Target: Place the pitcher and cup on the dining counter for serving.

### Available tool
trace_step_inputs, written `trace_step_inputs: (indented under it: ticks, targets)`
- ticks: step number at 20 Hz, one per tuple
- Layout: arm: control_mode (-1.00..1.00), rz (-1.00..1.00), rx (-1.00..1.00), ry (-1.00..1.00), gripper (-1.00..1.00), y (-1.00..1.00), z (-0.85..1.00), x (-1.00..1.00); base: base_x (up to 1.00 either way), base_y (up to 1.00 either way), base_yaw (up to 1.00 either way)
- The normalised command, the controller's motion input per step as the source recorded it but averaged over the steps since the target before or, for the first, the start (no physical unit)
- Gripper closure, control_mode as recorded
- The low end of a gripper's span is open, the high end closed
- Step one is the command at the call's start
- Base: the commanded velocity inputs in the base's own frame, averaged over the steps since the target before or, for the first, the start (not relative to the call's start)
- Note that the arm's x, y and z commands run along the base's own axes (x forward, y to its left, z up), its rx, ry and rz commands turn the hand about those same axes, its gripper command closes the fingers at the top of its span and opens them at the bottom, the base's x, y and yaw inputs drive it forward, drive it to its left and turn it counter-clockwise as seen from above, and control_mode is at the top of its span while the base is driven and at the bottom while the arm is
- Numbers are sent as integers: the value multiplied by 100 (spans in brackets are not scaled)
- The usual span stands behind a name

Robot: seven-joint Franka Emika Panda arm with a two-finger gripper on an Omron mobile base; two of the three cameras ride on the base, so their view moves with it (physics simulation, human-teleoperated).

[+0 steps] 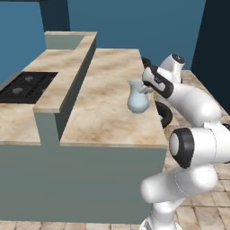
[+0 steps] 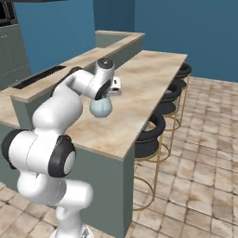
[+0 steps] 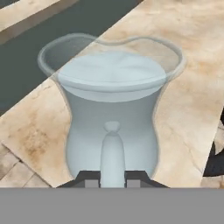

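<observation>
Pitcher [image 1: 138, 99] is standing upright on the dining desk [image 1: 108, 112], near the desk's edge on the stool side, and it is the single jug showing. In the left base view the arm's dark-banded wrist is covering its handle side, and in the right base view the wrist is hiding the neck and rim, leaving just the round belly [image 2: 101, 108] showing below it. The gripper [image 3: 113, 178] is sitting at the handle: in the hand view the two dark fingers [image 3: 89, 180] are pinching the pale handle strip from both sides, with only their tips rising above the bottom of the picture. The pitcher's flared rim [image 3: 109, 52] is showing whole there, and the marble top is showing blurred through the translucent wall. Whether the base of the pitcher is resting on the desk or hanging just above it is hard to tell from any view.

Stools [image 2: 151, 132] are lining the far side of the desk: three black round seats are countable in the right base view, the farthest being partly cut by the desk edge, while in the left base view the arm is blocking all but slivers of two. A narrow raised ledge [image 1: 67, 76] is running along the other side of the desk, and beyond it one black stovetop [image 1: 24, 86] is lying, cut off by the left edge. The tiled floor [image 2: 200, 176] is spreading under the stools.
</observation>
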Motion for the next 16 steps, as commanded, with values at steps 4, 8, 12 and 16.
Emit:
trace_step_inputs:
  ticks: [4,8,12,16]
  targets:
    - [-100,33,4,-13,100,0,-25,23,0,0,0]
    - [-100,24,1,-7,100,9,-11,21,0,0,0]
    - [-100,14,0,-1,100,20,-24,33,0,0,0]
    - [-100,9,0,-1,100,21,-36,59,0,0,0]
